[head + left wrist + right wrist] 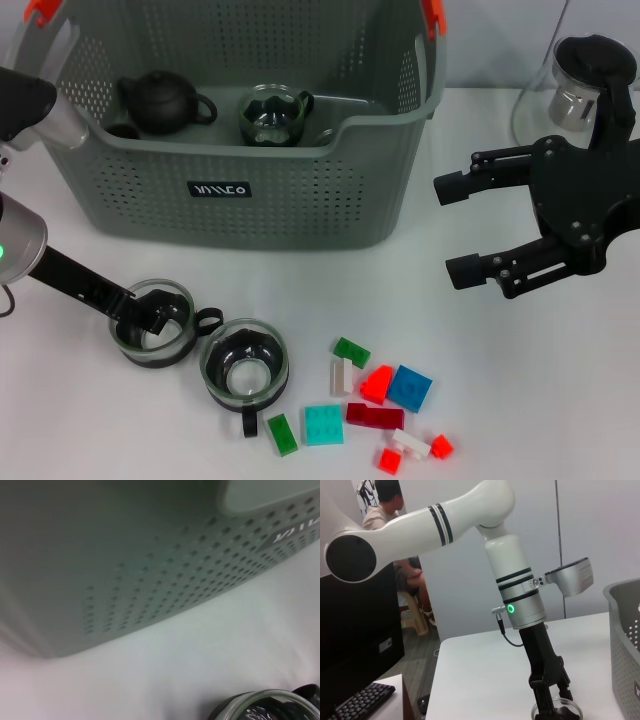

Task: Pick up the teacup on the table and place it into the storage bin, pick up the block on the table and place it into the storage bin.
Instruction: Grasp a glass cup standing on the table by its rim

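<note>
Teacup (152, 336) nearest the robot's left side sits upright on the white table (540, 390), in front of the storage bin (250, 190) and well clear of its front wall, with its black handle pointing toward a second glass teacup (245, 374) just beside it. That second cup is upright too, its handle pointing toward the robot.

Left gripper (148, 318) reaches down into the first cup, one finger (160, 308) inside the glass against the rim. From the right wrist view the two fingers straddle the cup's wall, but whether they actually press on it, I cannot tell. The left wrist view shows only the bin's perforated side and a bit of the cup's rim (265, 707).

Blocks (378, 400) lie scattered flat on the table to the right of the cups: green, teal, blue, dark red, white and bright red pieces, their long sides pointing every which way.

Right gripper (462, 228) hovers above the table beside the bin, fingers spread wide with nothing between them. A glass pitcher (590, 85) stands behind it. Inside the bin sit a dark teapot (160, 100) and a glass teacup (272, 113).
</note>
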{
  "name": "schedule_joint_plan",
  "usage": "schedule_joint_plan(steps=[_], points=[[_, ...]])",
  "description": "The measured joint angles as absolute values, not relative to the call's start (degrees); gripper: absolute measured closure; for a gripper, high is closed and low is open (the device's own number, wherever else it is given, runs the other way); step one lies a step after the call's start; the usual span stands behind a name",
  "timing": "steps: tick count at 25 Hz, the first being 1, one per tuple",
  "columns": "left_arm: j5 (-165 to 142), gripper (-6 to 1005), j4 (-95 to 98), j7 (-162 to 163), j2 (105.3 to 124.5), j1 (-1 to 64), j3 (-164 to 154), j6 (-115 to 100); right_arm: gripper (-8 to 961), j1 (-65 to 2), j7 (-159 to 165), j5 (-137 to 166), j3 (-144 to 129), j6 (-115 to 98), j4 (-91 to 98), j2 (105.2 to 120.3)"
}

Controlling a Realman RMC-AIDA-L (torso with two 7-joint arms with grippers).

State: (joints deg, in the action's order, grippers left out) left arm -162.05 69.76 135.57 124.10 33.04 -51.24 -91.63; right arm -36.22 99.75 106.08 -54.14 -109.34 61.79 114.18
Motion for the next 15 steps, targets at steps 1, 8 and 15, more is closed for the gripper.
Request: schedule_joint_plan(steps=[1, 8, 15], points=[[-162.05, 138, 69.74, 135.64, 124.1, 33.0, -51.41, -91.6, 37, -36.22, 99.75, 106.09, -54.14, -109.33, 61.79, 114.2], [-162.08, 144, 69.34, 136.15, 124.1, 32.86, -51.74, -91.21, 37, -36.21, 99.42, 106.08, -54.12, -109.33, 61.79, 114.25], [-162.09, 188, 68.4, 136.2, 124.1, 32.92, -51.84, -90.85, 37, -36.13, 99.17, 106.12, -53.41, -109.34, 61.78, 114.34]])
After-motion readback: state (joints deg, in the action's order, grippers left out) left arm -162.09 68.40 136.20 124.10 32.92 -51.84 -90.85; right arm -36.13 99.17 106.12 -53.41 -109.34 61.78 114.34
